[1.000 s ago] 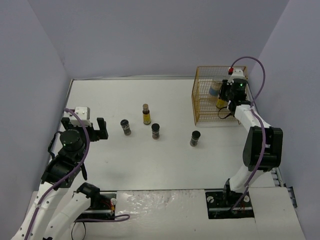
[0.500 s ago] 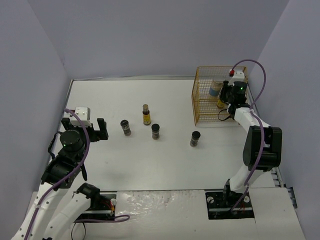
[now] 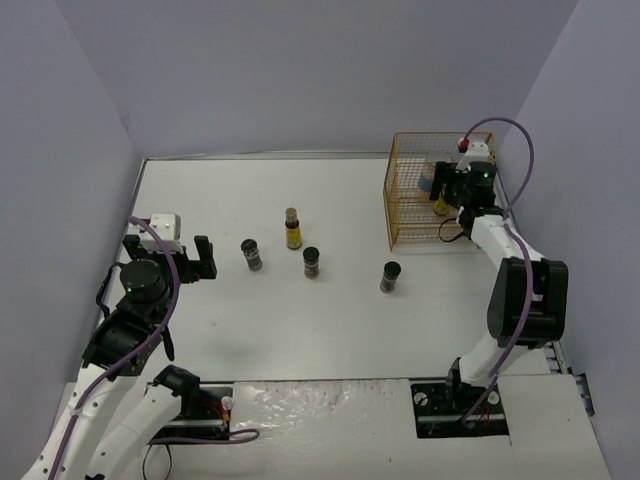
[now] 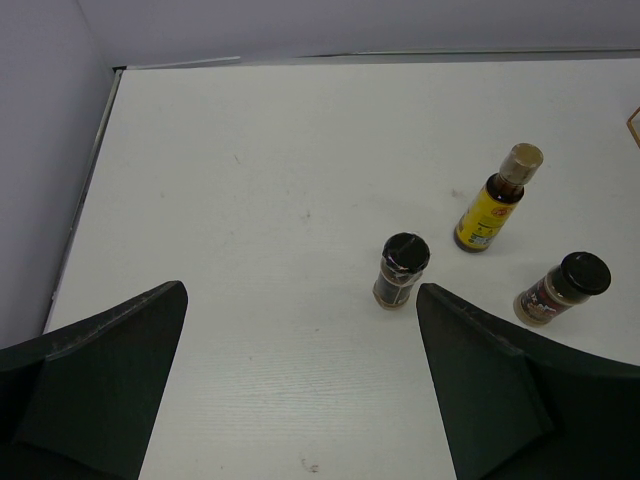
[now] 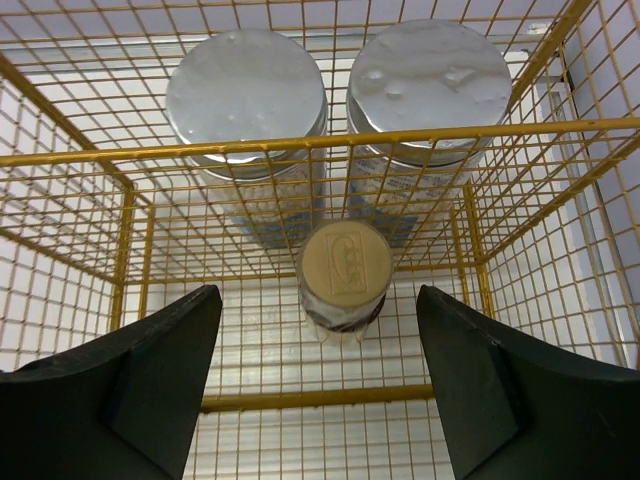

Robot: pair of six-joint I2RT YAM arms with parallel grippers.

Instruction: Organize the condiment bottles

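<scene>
In the right wrist view, two white jars with grey lids (image 5: pixel 246 85) (image 5: pixel 430 75) stand side by side at the back of the yellow wire rack (image 5: pixel 300 143). A slim bottle with a tan cap (image 5: pixel 344 265) stands upright just in front of them. My right gripper (image 5: pixel 318 340) hangs open above it, one finger on each side and neither touching. On the table stand another slim yellow-labelled bottle (image 3: pixel 292 230) and three dark black-lidded jars (image 3: pixel 252 255) (image 3: pixel 312 263) (image 3: pixel 390 277). My left gripper (image 3: pixel 190 258) is open and empty, to the left of them.
The rack (image 3: pixel 420 205) sits at the table's right rear, close to the right wall. In the left wrist view the nearest dark jar (image 4: pixel 401 270) stands ahead of the fingers, with the yellow-labelled bottle (image 4: pixel 495 200) behind it.
My right gripper has gone from shut to open, letting go of the slim bottle inside the rack after lowering it slightly. The left arm has not moved.
</scene>
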